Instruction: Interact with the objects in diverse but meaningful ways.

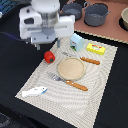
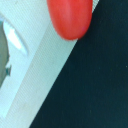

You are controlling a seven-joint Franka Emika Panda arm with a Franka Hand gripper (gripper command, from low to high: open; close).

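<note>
A red tomato (image 1: 49, 56) sits at the placemat's far-left edge. It also shows at the top of the wrist view (image 2: 70, 17), very close. My gripper (image 1: 42, 46) hangs just above and behind the tomato. Below its white body the finger tips show, spread apart, so they look open. A light-blue carton (image 1: 77, 42) stands upright at the back of the mat. A yellow box with red marks (image 1: 95, 48) lies to the exterior view's right of it. A white fish (image 1: 34, 92) lies at the mat's near-left corner.
A tan plate (image 1: 71, 68) sits mid-mat, with an orange-handled fork (image 1: 70, 82) in front of it and an orange-handled knife (image 1: 86, 60) behind. Two grey pots (image 1: 96, 13) stand on the brown surface at the back. The striped placemat (image 2: 45, 80) lies on a black table (image 2: 95, 85).
</note>
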